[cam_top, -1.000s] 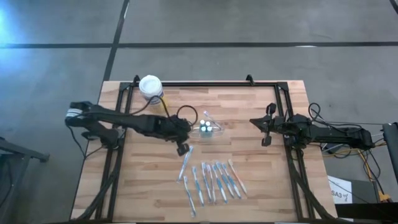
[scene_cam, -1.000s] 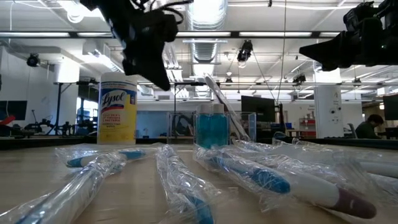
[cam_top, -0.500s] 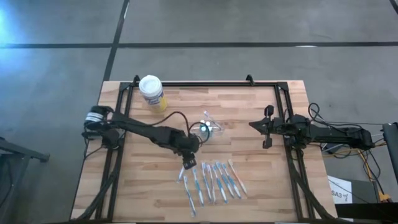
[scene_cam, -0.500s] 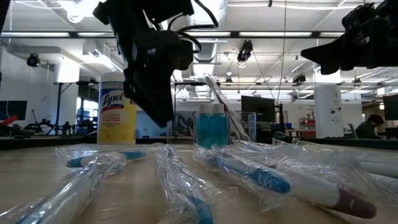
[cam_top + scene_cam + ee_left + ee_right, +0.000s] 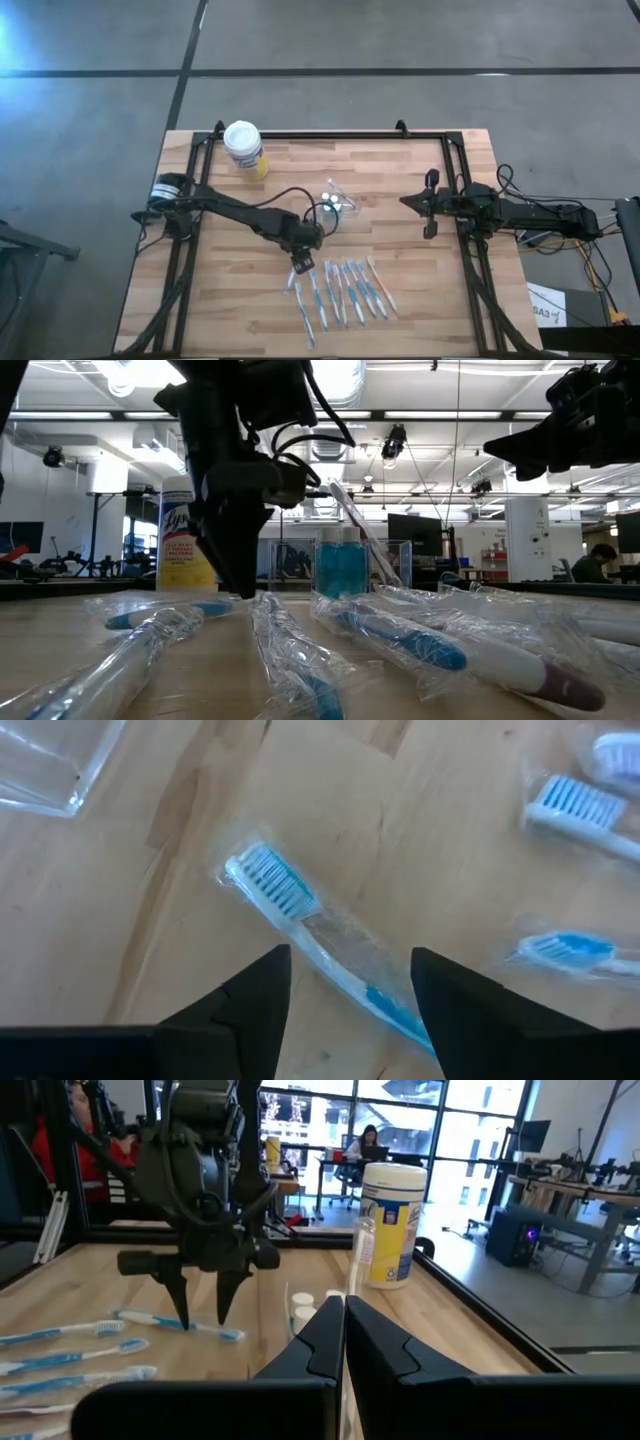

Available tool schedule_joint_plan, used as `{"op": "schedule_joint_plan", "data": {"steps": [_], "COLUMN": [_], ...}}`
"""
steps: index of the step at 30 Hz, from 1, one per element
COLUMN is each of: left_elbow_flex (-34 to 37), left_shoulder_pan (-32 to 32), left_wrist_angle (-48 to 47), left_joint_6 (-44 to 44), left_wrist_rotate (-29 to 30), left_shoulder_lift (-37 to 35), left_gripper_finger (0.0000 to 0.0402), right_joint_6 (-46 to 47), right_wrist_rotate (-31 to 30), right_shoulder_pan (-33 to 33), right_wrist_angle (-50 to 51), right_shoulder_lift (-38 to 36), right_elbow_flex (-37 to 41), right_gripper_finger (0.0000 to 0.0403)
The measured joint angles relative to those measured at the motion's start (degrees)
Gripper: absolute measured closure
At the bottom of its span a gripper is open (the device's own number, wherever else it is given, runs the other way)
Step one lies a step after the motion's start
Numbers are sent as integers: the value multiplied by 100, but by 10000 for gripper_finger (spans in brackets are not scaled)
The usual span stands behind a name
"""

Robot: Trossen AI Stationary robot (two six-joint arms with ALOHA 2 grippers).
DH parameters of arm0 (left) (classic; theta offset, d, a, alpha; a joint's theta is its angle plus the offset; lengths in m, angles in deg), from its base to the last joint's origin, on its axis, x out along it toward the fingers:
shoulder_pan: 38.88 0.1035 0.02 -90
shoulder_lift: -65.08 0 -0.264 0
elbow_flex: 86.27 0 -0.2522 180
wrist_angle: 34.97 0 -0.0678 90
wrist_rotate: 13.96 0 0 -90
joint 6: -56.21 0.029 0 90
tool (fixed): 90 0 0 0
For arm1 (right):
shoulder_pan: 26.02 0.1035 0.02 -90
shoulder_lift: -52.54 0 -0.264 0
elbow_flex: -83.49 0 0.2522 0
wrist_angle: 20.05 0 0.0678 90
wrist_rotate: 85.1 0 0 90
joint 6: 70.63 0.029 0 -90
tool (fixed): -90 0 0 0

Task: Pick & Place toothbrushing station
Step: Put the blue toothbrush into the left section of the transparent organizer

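The jaws of the left gripper (image 5: 302,263) stood apart, tips down, straddling a wrapped blue-and-white toothbrush (image 5: 310,940) lying flat on the wooden worktop (image 5: 420,290) at the left end of the row of toothbrushes (image 5: 345,292); whether the fingers (image 5: 250,1005) touched it could not be told. The clear holder (image 5: 337,203) stood just beyond them, toward the far side near the worktop's middle, with a yellow canister (image 5: 244,148) at the far left corner. The right gripper (image 5: 409,201) hung over the right side, well apart from the toothbrushes, its jaws closed together on nothing.
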Motion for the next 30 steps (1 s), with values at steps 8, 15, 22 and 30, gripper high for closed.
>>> {"op": "schedule_joint_plan", "data": {"steps": [8, 15, 22, 30], "left_elbow_flex": [142, 389, 437, 387], "left_shoulder_pan": [0, -2, -7, -3], "left_wrist_angle": [-70, 51, 55, 11], "left_joint_6": [45, 171, 430, 678], "left_wrist_rotate": [10, 45, 135, 109], "left_shoulder_lift": [0, -28, -40, -78], "left_gripper_finger": [196, 198, 248, 385], "right_joint_6": [-27, -36, -60, -141], "right_wrist_rotate": [0, -2, -2, -4], "right_shoulder_pan": [0, -2, -2, 0], "right_wrist_angle": [0, 0, -2, -28], "right_shoulder_lift": [-1, 1, 1, 1], "right_elbow_flex": [-1, -1, -1, -1], "right_gripper_finger": [394, 394, 394, 394]}}
